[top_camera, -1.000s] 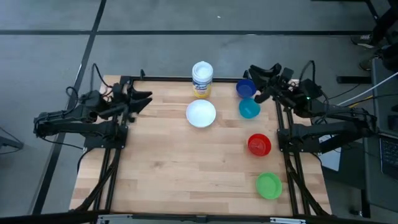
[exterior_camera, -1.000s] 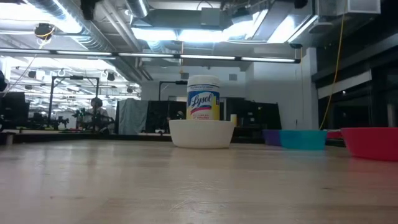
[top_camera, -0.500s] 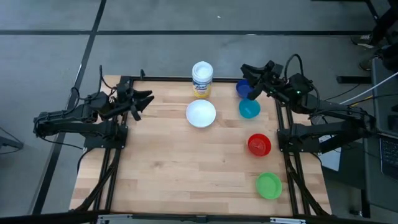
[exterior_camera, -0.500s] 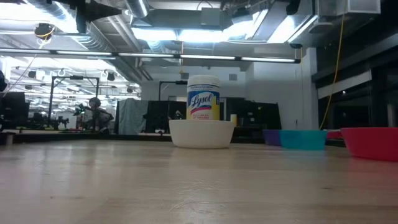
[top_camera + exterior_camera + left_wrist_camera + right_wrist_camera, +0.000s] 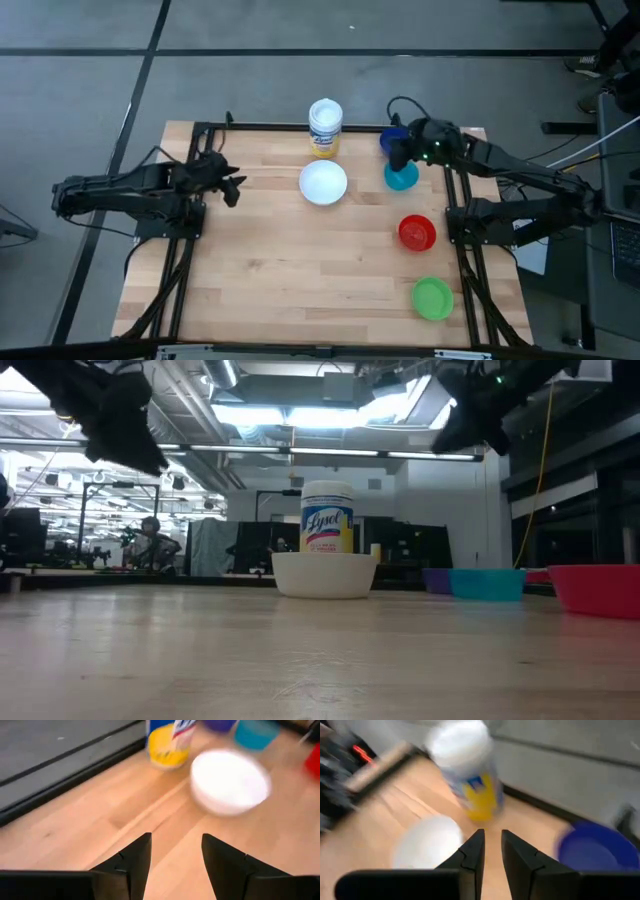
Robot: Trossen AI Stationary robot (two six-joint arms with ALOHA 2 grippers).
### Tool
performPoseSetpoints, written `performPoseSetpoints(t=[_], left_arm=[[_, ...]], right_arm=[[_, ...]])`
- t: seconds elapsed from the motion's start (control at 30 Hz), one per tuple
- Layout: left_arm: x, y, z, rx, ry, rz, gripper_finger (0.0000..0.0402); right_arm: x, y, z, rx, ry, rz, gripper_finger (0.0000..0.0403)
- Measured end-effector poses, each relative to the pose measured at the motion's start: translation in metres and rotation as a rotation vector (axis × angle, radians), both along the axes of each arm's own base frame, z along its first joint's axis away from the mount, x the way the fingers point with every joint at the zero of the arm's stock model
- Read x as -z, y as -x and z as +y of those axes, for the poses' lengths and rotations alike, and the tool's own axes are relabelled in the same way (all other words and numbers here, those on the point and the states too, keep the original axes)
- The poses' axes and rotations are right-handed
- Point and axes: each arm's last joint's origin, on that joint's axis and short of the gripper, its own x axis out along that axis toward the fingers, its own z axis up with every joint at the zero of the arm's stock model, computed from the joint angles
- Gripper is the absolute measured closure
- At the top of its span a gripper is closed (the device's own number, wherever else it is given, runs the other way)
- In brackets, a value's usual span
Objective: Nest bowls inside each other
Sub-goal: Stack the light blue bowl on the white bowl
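Observation:
Five bowls rest on their bases on the wooden table: white (image 5: 323, 183) at the centre back, dark blue (image 5: 390, 141) and teal (image 5: 401, 177) at the far right, red (image 5: 417, 232) and green (image 5: 432, 298) down the right side. My left gripper (image 5: 232, 185) hovers open to the left of the white bowl (image 5: 229, 781), tipped down toward it. My right gripper (image 5: 398, 155) hangs above the table between the dark blue bowl (image 5: 592, 851) and the teal one. Its fingers (image 5: 492, 842) stand a narrow gap apart with nothing between them.
A white-lidded canister with a yellow label (image 5: 325, 127) stands at the far edge behind the white bowl. Black frame rails (image 5: 185, 260) run along both sides of the table. Bare wood spreads over the near and left parts.
Both grippers have come down from high up and tipped forward, from pointing upward to slanting down. The left one has dropped toward the white bowl. The right one has dropped over the dark blue and teal bowls. No bowl has moved.

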Motion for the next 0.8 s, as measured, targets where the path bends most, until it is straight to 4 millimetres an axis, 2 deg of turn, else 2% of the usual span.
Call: performPoseSetpoints(t=[0.1, 0.27, 0.47, 0.57, 0.67, 0.8], left_arm=[[0.009, 0.003, 0.001, -0.049, -0.011, 0.124, 0.0231], [0.008, 0.001, 0.001, -0.05, -0.016, 0.101, 0.0231], [0.01, 0.0, 0.0, -0.064, 0.022, 0.056, 0.0231], [0.029, -0.001, -0.004, -0.053, 0.043, 0.08, 0.0231], [0.043, -0.009, -0.006, -0.051, 0.032, 0.0, 0.0231], [0.073, -0.01, -0.01, -0.077, 0.081, -0.043, 0.0231]], right_arm=[[0.009, 0.007, -0.002, 0.017, -0.071, 0.085, 0.0327], [0.015, 0.009, -0.003, 0.018, -0.136, 0.129, 0.0305], [0.038, 0.0, -0.006, -0.01, -0.242, 0.28, 0.0279], [0.049, -0.011, -0.01, -0.057, -0.287, 0.307, 0.0272], [0.057, -0.023, -0.013, -0.089, -0.309, 0.3, 0.0268], [0.064, -0.035, -0.017, -0.124, -0.335, 0.273, 0.0271]])
